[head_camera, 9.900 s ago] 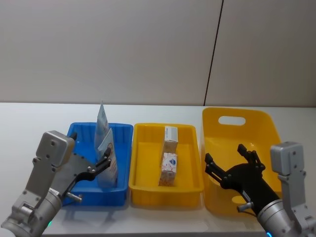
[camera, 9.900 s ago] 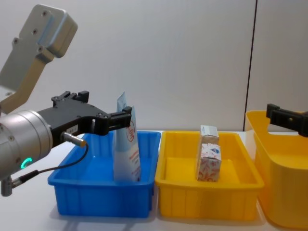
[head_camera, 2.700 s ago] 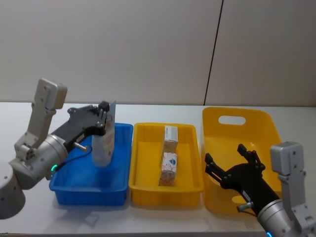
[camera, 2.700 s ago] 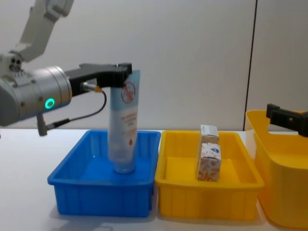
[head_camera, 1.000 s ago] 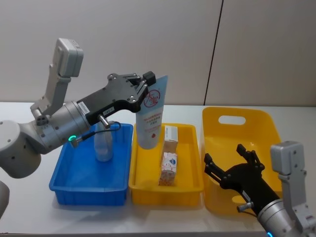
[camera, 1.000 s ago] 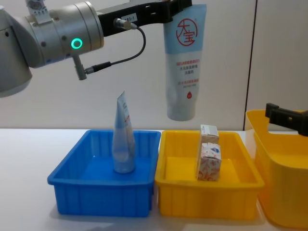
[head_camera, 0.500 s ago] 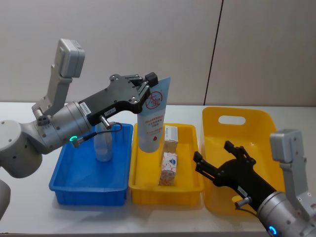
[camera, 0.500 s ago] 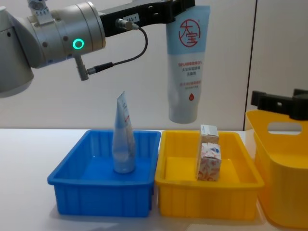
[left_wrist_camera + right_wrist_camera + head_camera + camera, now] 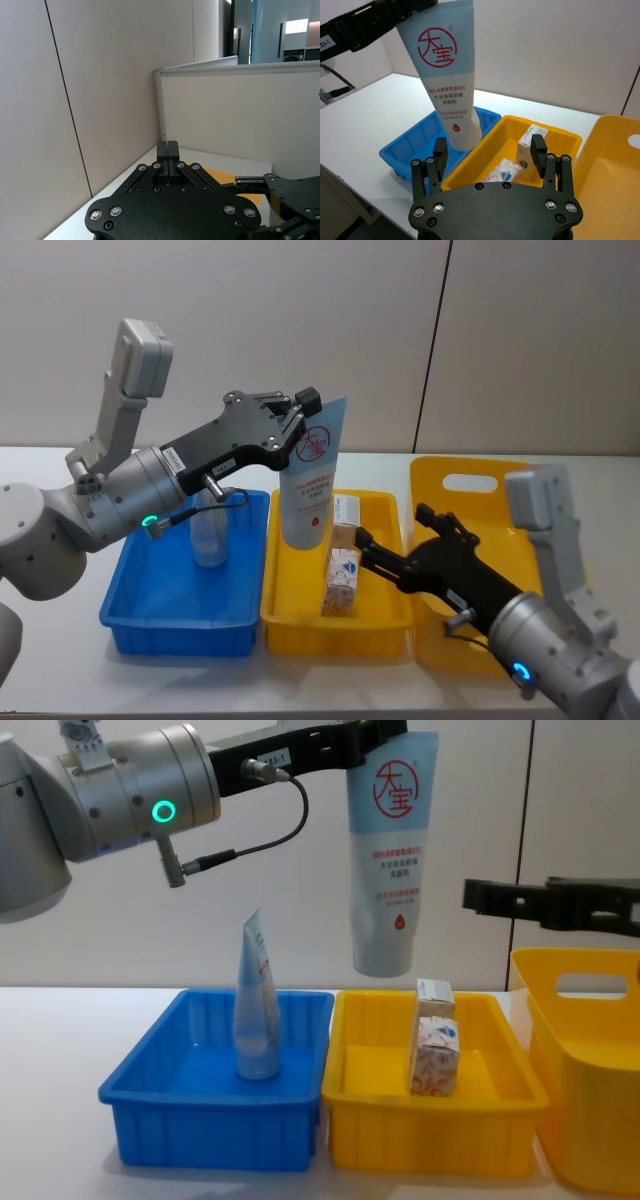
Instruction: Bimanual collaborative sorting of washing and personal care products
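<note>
My left gripper (image 9: 300,418) is shut on the flat end of a pale-blue tube (image 9: 312,480) with a red round logo. The tube (image 9: 388,850) hangs cap down above the left part of the small yellow bin (image 9: 330,628). Open and holding nothing, my right gripper (image 9: 392,525) reaches in from the right over that bin, a short way from the tube's lower half (image 9: 451,85). Two cartons (image 9: 344,562) stand in the small yellow bin, white-and-red in front, beige behind. A second pale-blue tube (image 9: 257,1010) stands cap down in the blue bin (image 9: 200,1140).
A large yellow bin with a handle cut-out (image 9: 480,478) sits at the right, below my right arm. The three bins stand side by side on a white table (image 9: 50,1120) near its front edge. A grey wall rises behind.
My right gripper has swung left, from over the large yellow bin to over the small one, nearer the hanging tube. The left gripper has lifted its tube out of the blue bin and over the small yellow one.
</note>
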